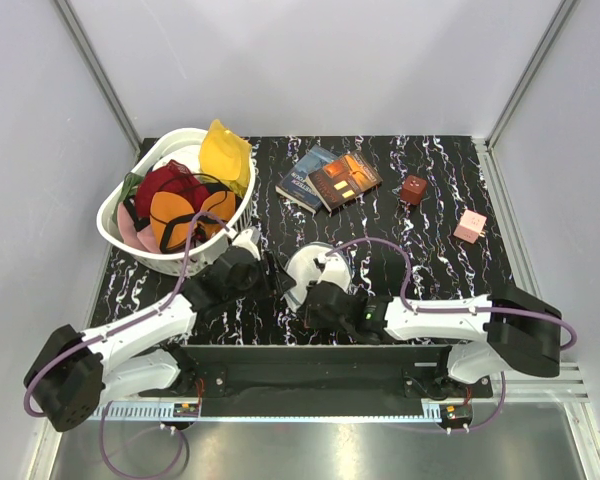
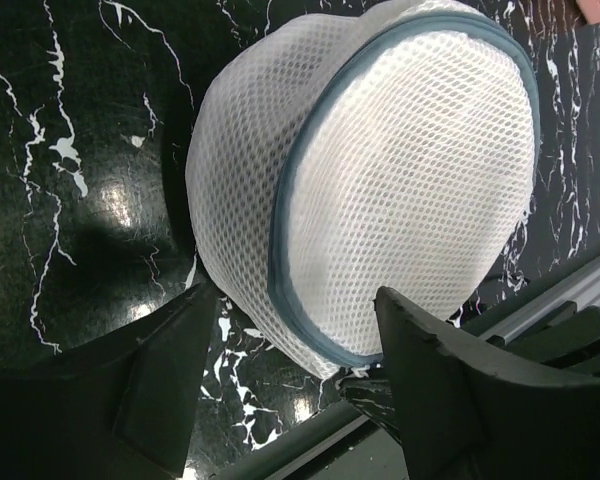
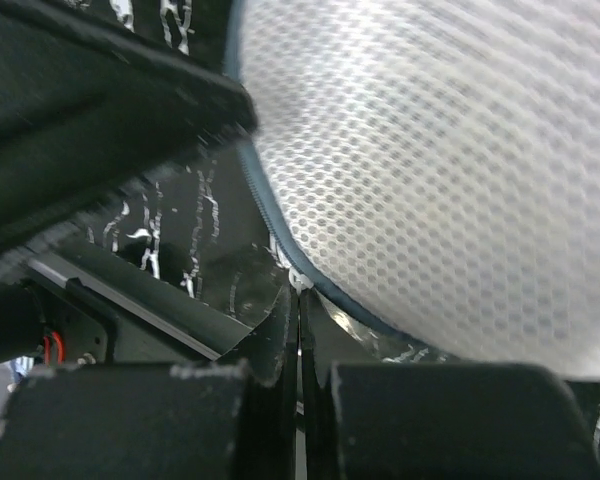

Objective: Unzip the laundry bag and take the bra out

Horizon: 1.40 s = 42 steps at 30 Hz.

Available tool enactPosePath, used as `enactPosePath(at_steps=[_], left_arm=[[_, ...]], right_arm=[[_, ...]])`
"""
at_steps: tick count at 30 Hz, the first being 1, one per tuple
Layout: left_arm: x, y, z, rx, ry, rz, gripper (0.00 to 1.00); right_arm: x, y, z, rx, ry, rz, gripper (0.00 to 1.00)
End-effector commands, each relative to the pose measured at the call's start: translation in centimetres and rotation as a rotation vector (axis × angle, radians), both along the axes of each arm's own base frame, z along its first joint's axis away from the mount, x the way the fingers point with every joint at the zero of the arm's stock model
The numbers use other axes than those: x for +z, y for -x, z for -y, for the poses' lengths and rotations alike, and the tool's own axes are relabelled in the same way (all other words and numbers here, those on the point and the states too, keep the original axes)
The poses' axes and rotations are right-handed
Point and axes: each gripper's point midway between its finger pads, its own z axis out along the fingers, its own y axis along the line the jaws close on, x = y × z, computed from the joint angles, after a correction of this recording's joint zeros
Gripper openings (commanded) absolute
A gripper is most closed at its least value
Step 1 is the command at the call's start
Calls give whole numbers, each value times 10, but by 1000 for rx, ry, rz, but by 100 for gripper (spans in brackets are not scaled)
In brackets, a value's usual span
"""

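The laundry bag [image 1: 310, 265], a white mesh dome with a grey-blue zip seam, lies on the black marbled table between my two grippers. It fills the left wrist view [image 2: 400, 170] and the right wrist view [image 3: 450, 170]. My left gripper [image 1: 268, 272] is open on the bag's left side, and its fingers straddle the bag's lower rim [image 2: 295, 295]. My right gripper [image 1: 312, 298] is at the bag's near edge, shut [image 3: 299, 295] on the small white zip pull [image 3: 300, 281] at the seam. The zip looks closed. The black bra is hidden.
A white slotted basket [image 1: 115, 228] at the back left holds an orange-cupped bra [image 1: 175, 215], red and yellow clothes. Two books [image 1: 330, 180] lie at the back centre. A brown cube [image 1: 413, 189] and a pink block [image 1: 469, 226] sit at the right.
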Motion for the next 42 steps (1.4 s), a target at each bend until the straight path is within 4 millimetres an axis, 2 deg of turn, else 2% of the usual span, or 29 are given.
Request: enactPosePath(at_steps=[1, 6, 10, 14, 17, 18, 21, 25, 34, 42], left_arm=[[8, 8, 8, -20, 72, 19, 70], [-2, 26, 16, -56, 116, -17, 68], [-8, 28, 20, -39, 146, -30, 62], [-8, 26, 20, -24, 149, -25, 49], [-8, 24, 16, -9, 134, -19, 36], [-5, 23, 15, -4, 130, -10, 27], [1, 18, 11, 22, 117, 7, 12], [8, 14, 9, 34, 107, 29, 0], [14, 7, 2, 66, 78, 43, 0], [16, -5, -3, 85, 96, 33, 0]], right_arm=[[22, -6, -23, 18, -40, 31, 0], [18, -5, -33, 25, -47, 7, 0], [23, -5, -36, 41, -58, 16, 0], [22, -4, -37, 48, -57, 9, 0], [19, -3, -41, 48, -64, 2, 0], [19, -2, -44, 58, -71, -3, 0], [16, 0, -46, 66, -67, -14, 0], [15, 1, -44, 66, -67, -20, 0], [6, 3, -31, 44, -53, -30, 0], [-2, 6, -7, -3, -38, -38, 0]])
